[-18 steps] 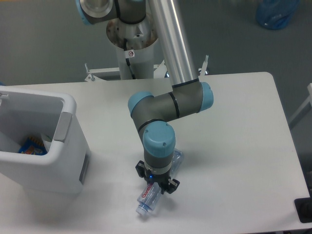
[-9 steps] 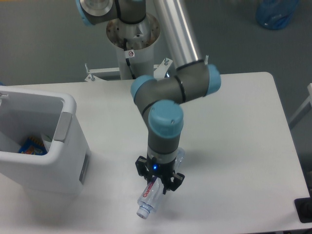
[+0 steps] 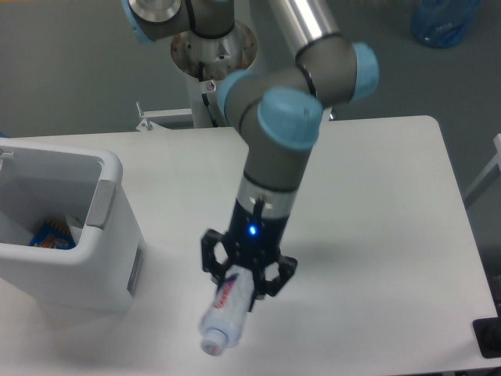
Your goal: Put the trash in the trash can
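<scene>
My gripper (image 3: 241, 283) is clamped on the crushed plastic bottle (image 3: 223, 316), its black fingers pressed against the upper part where the red-and-white label sits. I see the bottle hanging tilted, its capped end pointing down and toward the table's near edge, and it looks to be clear of the surface, though I cannot tell that for certain from this angle. The plastic is clear and crumpled, with pale glints along its ridges. A small blue light glows on the wrist above the fingers.

The white table (image 3: 376, 235) is smooth and matte, with a rounded far-right corner. To the left stands the trash can (image 3: 94, 258), a large white plastic bin with a rounded rim and a grey strip set into its right side; inside I make out something blue and orange (image 3: 52, 234). The bin is well apart from the bottle, with bare tabletop between them.
</scene>
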Available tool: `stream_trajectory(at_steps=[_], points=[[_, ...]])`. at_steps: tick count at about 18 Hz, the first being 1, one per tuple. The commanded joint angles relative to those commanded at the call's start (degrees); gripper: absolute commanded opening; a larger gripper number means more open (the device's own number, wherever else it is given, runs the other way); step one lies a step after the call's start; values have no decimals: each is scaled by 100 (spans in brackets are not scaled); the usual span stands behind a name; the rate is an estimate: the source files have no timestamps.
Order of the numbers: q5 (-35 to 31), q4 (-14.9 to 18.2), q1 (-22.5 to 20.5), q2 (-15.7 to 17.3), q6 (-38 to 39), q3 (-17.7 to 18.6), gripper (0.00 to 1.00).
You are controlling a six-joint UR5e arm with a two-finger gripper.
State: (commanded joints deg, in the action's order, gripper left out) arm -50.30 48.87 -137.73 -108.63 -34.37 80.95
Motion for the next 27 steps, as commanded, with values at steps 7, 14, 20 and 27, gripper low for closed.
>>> stream_trajectory(at_steps=[7, 14, 20, 27], points=[[934, 0, 474, 571, 246, -27, 55], [1119, -96, 1133, 624, 255, 17, 55], [1128, -123, 1424, 694, 431, 175, 100], [1058, -114, 1354, 800, 431, 342, 100]])
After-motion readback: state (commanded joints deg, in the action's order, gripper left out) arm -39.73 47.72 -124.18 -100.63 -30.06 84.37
